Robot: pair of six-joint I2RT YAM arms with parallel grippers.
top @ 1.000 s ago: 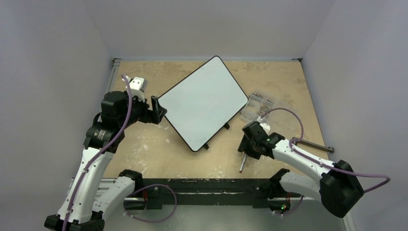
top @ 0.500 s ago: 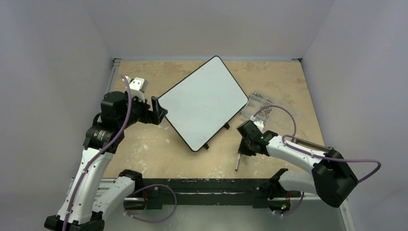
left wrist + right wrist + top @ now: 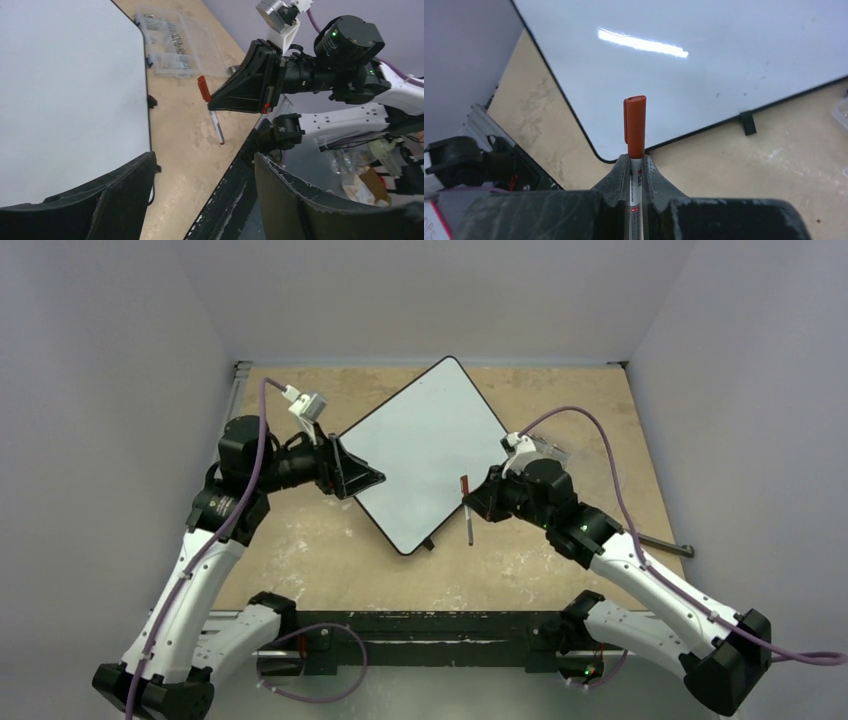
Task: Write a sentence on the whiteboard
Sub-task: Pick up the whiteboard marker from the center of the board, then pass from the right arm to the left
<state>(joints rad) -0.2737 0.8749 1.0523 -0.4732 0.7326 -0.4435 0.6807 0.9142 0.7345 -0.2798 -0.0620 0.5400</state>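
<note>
The whiteboard (image 3: 425,455) lay askew between the two grippers. The left gripper (image 3: 370,477), jaws apart, sat at the board's left edge. The right gripper (image 3: 636,167) was clamped on a marker (image 3: 635,125), whose red cap pointed past the fingertips toward the board.

One whiteboard (image 3: 425,455), one red-capped marker (image 3: 635,125), one clear box (image 3: 175,45), two arms (image 3: 200,570).
</note>
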